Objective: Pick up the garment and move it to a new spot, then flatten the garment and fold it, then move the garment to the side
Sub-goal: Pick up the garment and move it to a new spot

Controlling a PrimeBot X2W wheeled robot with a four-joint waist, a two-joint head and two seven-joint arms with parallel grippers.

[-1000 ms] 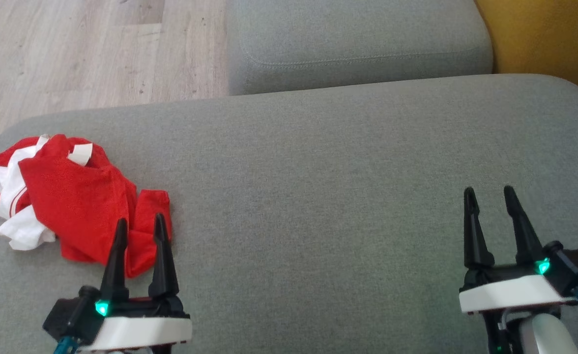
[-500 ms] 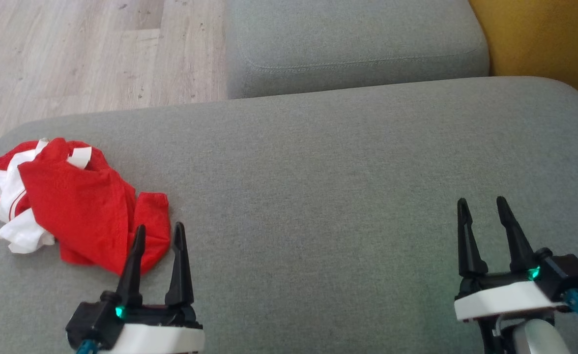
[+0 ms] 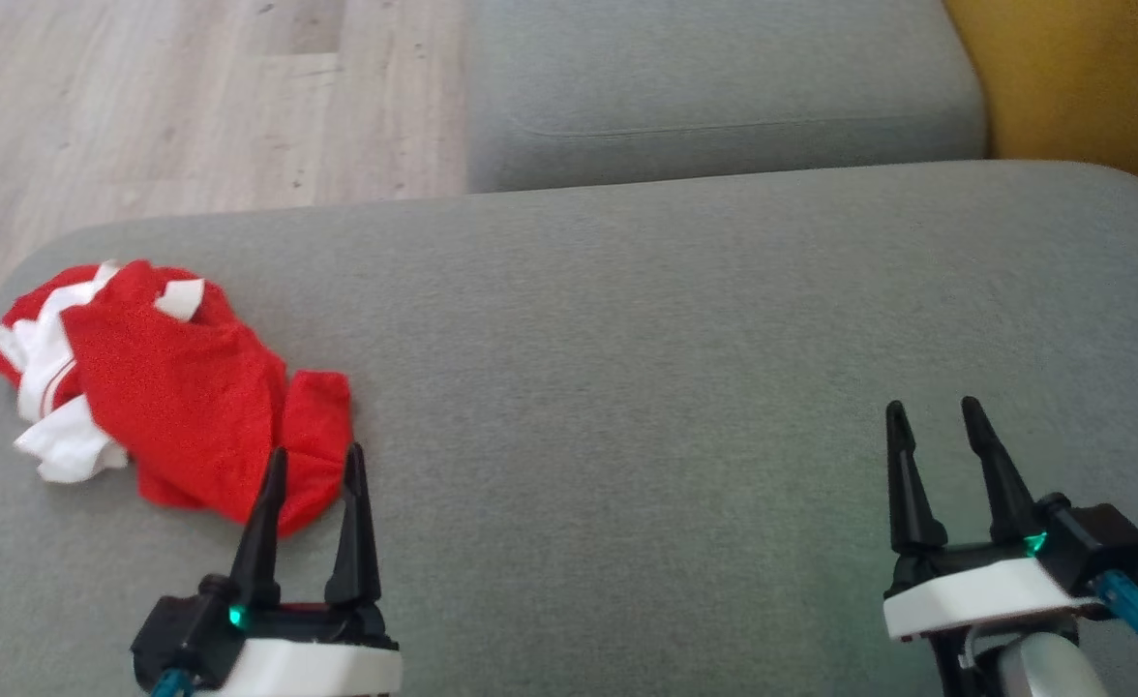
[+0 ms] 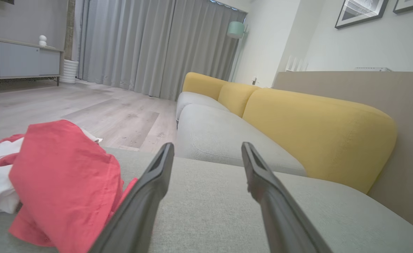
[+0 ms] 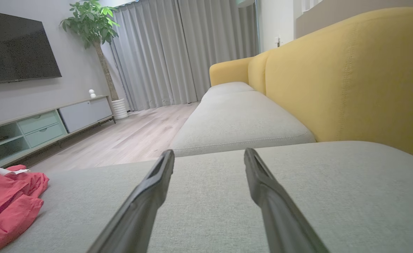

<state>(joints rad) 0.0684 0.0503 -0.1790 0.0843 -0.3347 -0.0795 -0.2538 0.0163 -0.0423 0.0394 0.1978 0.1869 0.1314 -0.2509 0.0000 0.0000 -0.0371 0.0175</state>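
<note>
Approaching the crumpled red-and-white fabric garment [image 3: 182, 407], which lies at the left end of the grey upholstered sofa seat cushion [image 3: 646, 348], we hold the left hand [image 3: 315, 451], spread apart, at its near edge. We should descend onto a raised fold, then close. The right hand [image 3: 932, 405], likewise spread apart, hovers well clear.

grey sofa seat [image 3: 685, 368] | yellow backrest [image 5: 350, 70] | wood floor [image 3: 143, 106] | grey curtains [image 4: 150, 45] | potted plant [image 5: 94, 21]
</note>
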